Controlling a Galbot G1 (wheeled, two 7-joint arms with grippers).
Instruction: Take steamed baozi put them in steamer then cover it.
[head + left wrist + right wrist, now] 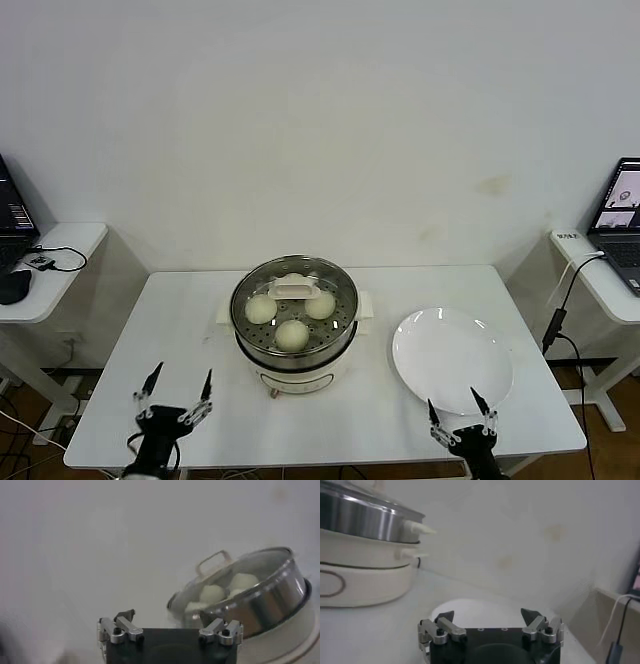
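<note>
Four baozi [291, 333] sat inside the steamer [296, 352] in the middle of the white bench [180, 330]. The cover [293, 290] lay shut on top of it. Just beside the steamer was a bare white plate [452, 360]. Both tools, left tool [179, 385] and right tool [459, 409], hung wide apart near the bench's front edge, holding nothing.

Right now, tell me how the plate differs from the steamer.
The plate is flat, white and bare; the steamer is a tall steel pot on a white base. The plate lies uncovered, while the steamer holds buns under a glass lid. Both are round and sit on the table.
</note>
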